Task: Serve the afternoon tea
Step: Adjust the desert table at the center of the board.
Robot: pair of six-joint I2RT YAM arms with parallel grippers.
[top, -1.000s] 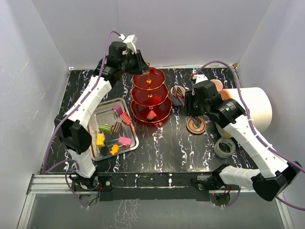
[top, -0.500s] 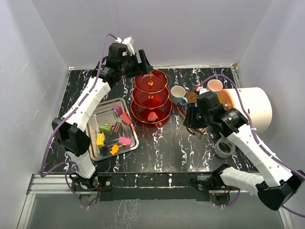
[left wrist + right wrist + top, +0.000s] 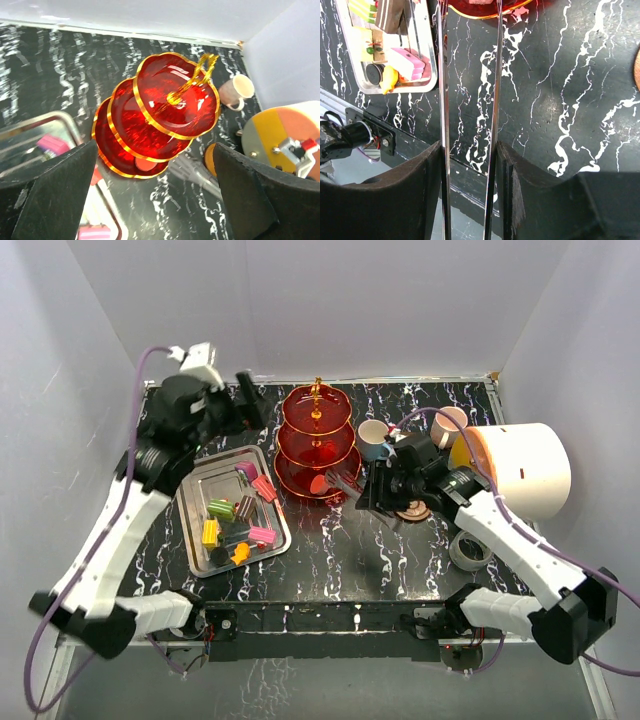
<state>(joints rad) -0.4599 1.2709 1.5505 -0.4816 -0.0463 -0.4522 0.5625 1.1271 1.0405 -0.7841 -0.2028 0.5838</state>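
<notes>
The translucent red three-tier stand (image 3: 318, 445) with its gold rod (image 3: 318, 390) stands upright mid-table, and a red sweet (image 3: 318, 483) lies on its bottom tier. My left gripper (image 3: 245, 400) hangs open to the stand's left, apart from it. In the left wrist view the stand (image 3: 160, 115) shows between the wide-open fingers (image 3: 50, 195). My right gripper (image 3: 375, 490) is shut on silver tongs (image 3: 442, 100), whose tips reach the stand's lower rim. A blue cup (image 3: 374, 438) and a pink cup (image 3: 449, 423) stand right of the stand. A brown saucer (image 3: 412, 508) peeks from under the right arm.
A silver tray (image 3: 200, 490) with several colourful block sweets (image 3: 262, 535) lies left of the stand. The big white cylinder (image 3: 515, 468) with an orange face lies at the right edge. A tape roll (image 3: 468, 550) sits in front of it. White walls close in on three sides.
My left gripper opened at the top of the stand and swung away to the left. My right arm carried the tongs leftward from the saucer toward the stand's bottom tier.
</notes>
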